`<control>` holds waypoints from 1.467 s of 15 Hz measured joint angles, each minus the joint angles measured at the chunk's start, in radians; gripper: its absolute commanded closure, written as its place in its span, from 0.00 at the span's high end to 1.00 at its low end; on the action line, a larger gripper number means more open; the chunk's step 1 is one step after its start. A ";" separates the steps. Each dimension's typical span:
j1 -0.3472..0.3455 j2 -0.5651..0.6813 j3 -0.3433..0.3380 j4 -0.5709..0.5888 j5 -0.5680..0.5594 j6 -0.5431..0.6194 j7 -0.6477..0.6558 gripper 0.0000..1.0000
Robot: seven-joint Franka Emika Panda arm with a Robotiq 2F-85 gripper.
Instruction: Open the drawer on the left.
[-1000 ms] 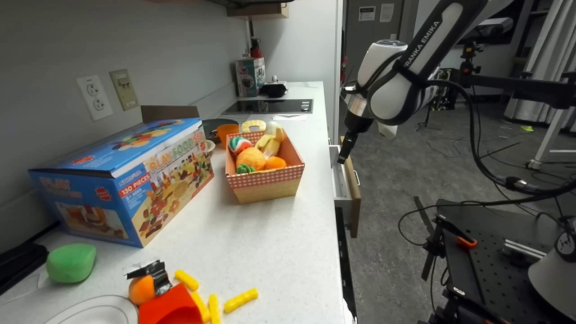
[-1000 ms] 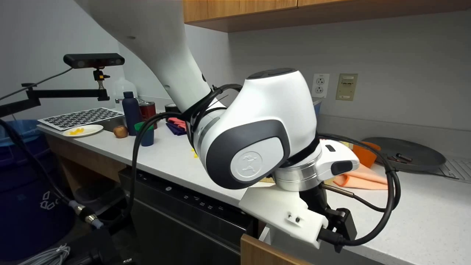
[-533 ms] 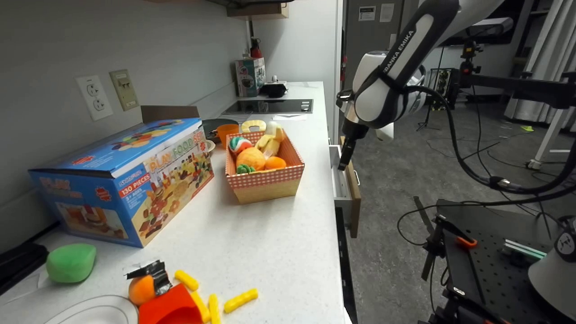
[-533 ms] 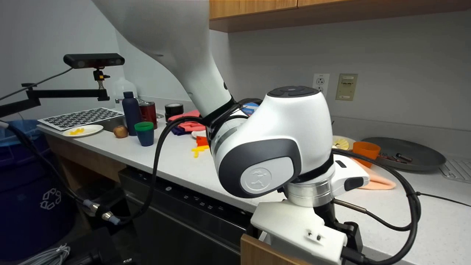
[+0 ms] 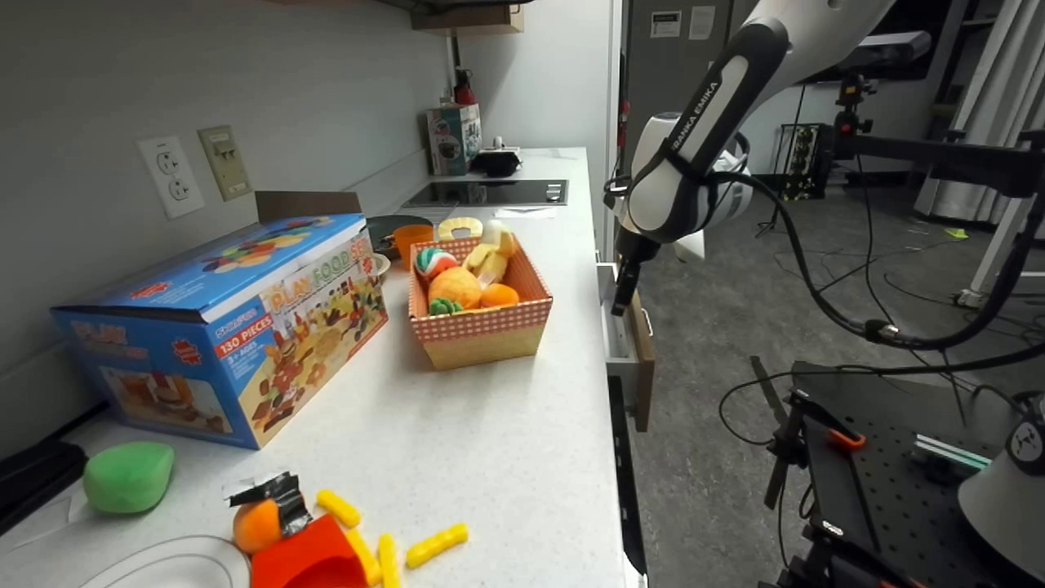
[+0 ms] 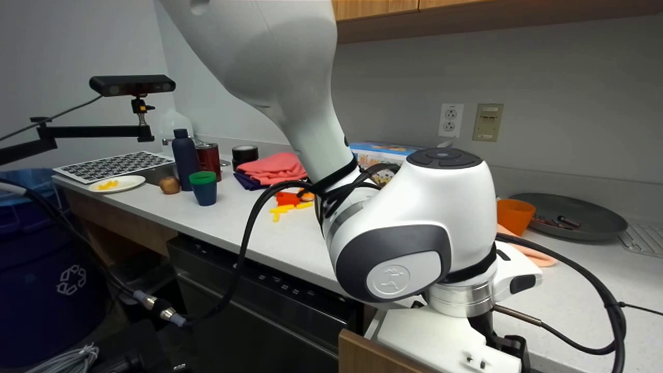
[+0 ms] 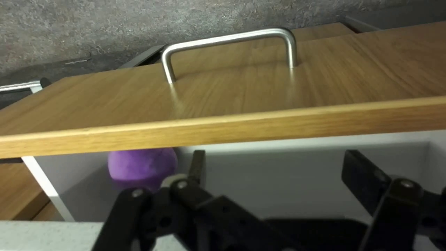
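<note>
The drawer stands pulled out under the counter, with a white interior and a tan wood front. Its front also shows in an exterior view and in the wrist view, where a silver bar handle is on the outer face. My gripper points down over the drawer opening, behind the front panel. In the wrist view the gripper is open, with nothing between its fingers. Whether the fingertips touch the panel's inner side I cannot tell. In an exterior view the fingers are hidden low in the picture.
A purple rounded object lies inside the drawer at the left in the wrist view. The counter edge is close below the gripper. A basket of toy food and a play food box stand on the counter.
The arm and gripper have moved lower, toward the drawer; in an exterior view the arm has also shifted right. The drawer has not visibly moved.
</note>
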 measured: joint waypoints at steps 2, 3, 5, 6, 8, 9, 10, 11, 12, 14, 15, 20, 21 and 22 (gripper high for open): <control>-0.011 0.024 0.010 0.014 0.000 0.000 -0.001 1.00; -0.016 0.034 0.013 0.020 -0.016 0.000 0.006 1.00; -0.017 0.046 0.003 0.027 -0.083 -0.002 0.042 1.00; -0.015 0.049 -0.007 0.028 -0.124 -0.008 0.067 1.00; -0.007 0.052 -0.034 0.031 -0.197 -0.029 0.115 1.00; -0.002 0.053 -0.049 0.031 -0.230 -0.045 0.140 1.00; -0.001 0.053 -0.060 0.033 -0.256 -0.066 0.159 1.00; -0.002 0.053 -0.070 0.035 -0.274 -0.092 0.173 1.00; -0.002 0.053 -0.077 0.038 -0.289 -0.123 0.185 1.00; 0.002 0.054 -0.099 0.048 -0.337 -0.194 0.220 1.00; 0.006 0.054 -0.114 0.052 -0.368 -0.232 0.240 1.00; 0.018 0.053 -0.168 0.058 -0.497 -0.388 0.316 1.00; 0.018 0.052 -0.173 0.058 -0.510 -0.409 0.324 1.00; 0.018 0.052 -0.176 0.058 -0.523 -0.427 0.332 1.00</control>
